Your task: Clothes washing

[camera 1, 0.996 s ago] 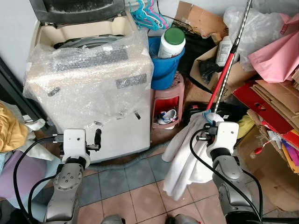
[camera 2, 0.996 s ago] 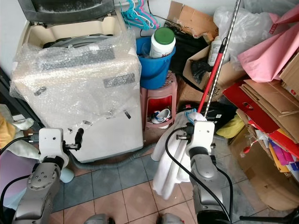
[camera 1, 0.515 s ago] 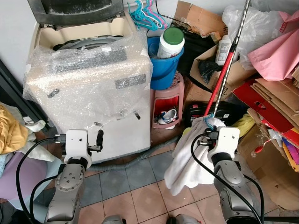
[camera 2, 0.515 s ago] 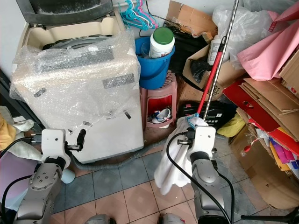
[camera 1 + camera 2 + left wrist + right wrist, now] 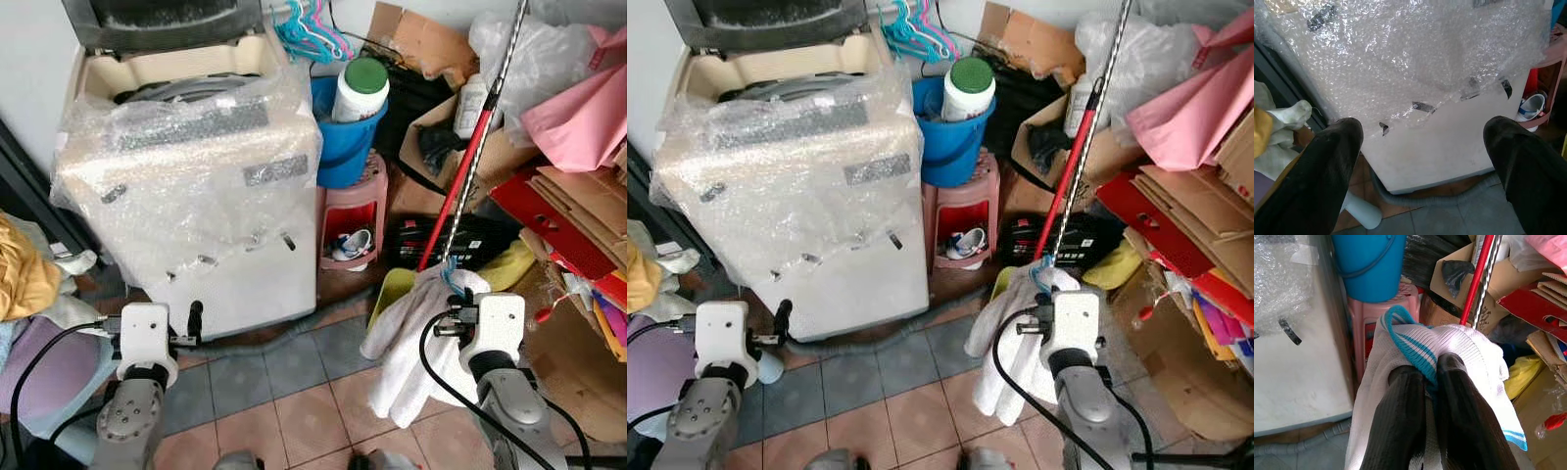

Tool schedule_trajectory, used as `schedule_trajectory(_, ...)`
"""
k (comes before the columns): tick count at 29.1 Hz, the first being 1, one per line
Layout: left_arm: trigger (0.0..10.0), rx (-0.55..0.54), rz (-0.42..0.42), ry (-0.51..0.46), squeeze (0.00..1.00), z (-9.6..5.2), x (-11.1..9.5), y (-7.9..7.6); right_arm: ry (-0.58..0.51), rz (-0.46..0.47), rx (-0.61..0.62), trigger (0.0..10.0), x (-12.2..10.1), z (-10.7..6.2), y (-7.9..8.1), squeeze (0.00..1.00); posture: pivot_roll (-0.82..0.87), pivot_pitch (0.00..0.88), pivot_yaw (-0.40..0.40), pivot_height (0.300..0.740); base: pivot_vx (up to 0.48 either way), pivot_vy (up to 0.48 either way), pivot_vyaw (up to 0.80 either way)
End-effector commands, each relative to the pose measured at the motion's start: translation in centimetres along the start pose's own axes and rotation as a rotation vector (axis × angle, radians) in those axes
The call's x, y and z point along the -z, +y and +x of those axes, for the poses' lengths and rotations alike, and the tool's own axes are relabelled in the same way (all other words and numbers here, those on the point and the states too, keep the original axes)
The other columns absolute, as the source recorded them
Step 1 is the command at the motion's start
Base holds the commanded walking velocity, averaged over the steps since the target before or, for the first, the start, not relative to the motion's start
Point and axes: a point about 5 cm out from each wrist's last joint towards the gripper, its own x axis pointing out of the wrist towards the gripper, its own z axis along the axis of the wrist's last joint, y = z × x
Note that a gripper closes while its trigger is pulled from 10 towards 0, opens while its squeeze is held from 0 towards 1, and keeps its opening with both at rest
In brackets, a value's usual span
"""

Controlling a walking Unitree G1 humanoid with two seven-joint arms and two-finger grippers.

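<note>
**White garment in my right gripper, washer not yet loaded**

White knitted cotton garment with turquoise stripes hangs from my right gripper. Its two black fingers are pinched tight together on the striped hem, with folds of cloth bunched over them. The garment dangles low on my right, above the tiled floor and beside the red-handled mop. Its long axis runs straight down, the gripped hem on top and the loose end pointing at the floor.

I judge this to be the carrying step. The cream top-loading washing machine wrapped in bubble wrap stands well apart on my left, lid up. Next, the garment needs lifting above the machine's rim and across to the open tub.

My left gripper hovers empty, fingers spread wide, facing the machine's front.
</note>
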Motion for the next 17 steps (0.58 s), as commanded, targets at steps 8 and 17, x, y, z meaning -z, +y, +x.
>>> schedule_trajectory(8, 10.0, 0.007, 0.002, -0.034, 0.00, 0.9, -1.0, -0.2, -0.068, -0.001, -0.007, 10.0, -2.0, 0.5, 0.2, 0.00, -0.04, 0.000, 0.032, 0.740, 0.000, 0.000, 0.00)
schedule_trajectory(17, 10.0, 0.009, -0.005, -0.023, 0.00, 0.7, -0.8, -0.2, -0.071, -0.073, 0.065, 10.0, -2.1, 0.9, -1.4, 0.00, -0.04, 0.000, 0.026, 0.740, 0.000, 0.000, 0.00)
